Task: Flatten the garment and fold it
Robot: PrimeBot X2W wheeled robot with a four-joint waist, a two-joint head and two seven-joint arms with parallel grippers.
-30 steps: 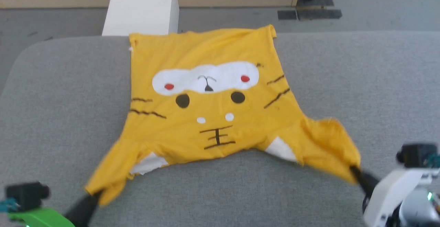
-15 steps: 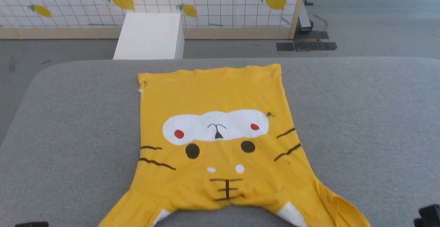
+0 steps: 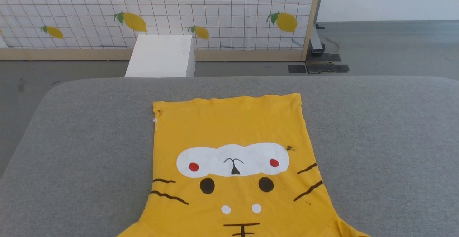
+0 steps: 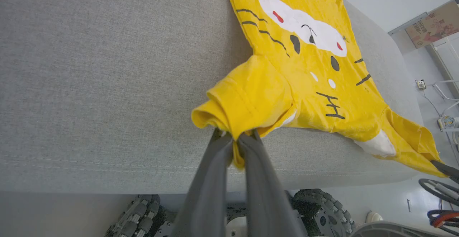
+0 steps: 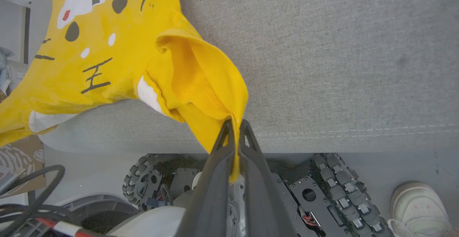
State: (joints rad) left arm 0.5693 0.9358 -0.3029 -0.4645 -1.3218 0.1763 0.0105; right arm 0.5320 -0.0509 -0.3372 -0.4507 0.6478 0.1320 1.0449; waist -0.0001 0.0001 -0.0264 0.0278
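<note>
the garment [image 3: 233,129] lies print-up on the grey table [image 3: 82,129], its long axis from 12 to 6 o'clock in the head view, hem far. the left gripper [image 4: 236,138] pinches one sleeve tip, the cloth spreading toward 1 o'clock. the right gripper [image 5: 235,126] pinches the other sleeve, the cloth toward 10 o'clock. both arms seem equally near.

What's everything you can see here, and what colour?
T-shirt: one, yellow, cartoon face, spread on the table.
table: one, grey, under the T-shirt.
box: one, white, on the floor behind the table.
screen: one, white with yellow lemons, behind the box.
cardboard box: one, brown, against a wall.
shoe: one, white, on the floor.
wheels: several, dark, below the table edge.
left gripper: one, dark, shut on a T-shirt sleeve.
right gripper: one, dark, shut on the other sleeve.
</note>
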